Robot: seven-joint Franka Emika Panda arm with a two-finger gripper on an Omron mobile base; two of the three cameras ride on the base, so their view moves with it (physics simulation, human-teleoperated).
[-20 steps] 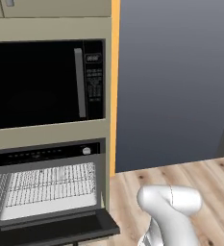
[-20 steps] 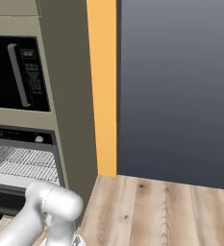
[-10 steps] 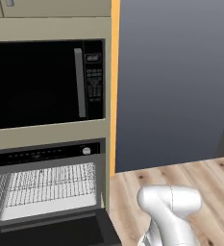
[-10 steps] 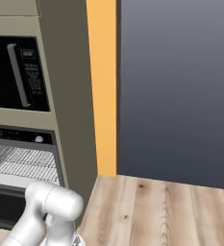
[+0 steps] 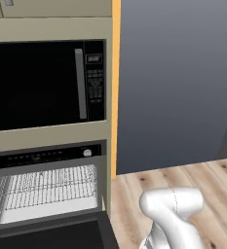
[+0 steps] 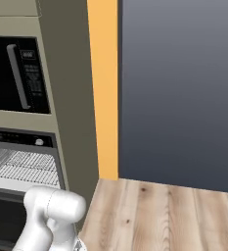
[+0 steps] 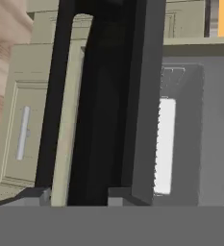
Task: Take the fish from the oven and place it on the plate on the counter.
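Oven door swung further down since a second ago, jaws now standing open.

The oven (image 5: 47, 187) sits at lower left of the left base view, its door (image 5: 54, 236) dropped along the bottom edge and grey wire racks (image 5: 44, 185) exposed. Above it is the black microwave (image 5: 47, 85). In the hand view the gripper's fingers stand apart in front of the door at the bottom; whether it grips is unclear. The fish can't be made out on the racks. Fetching it and plating it both seem still ahead.
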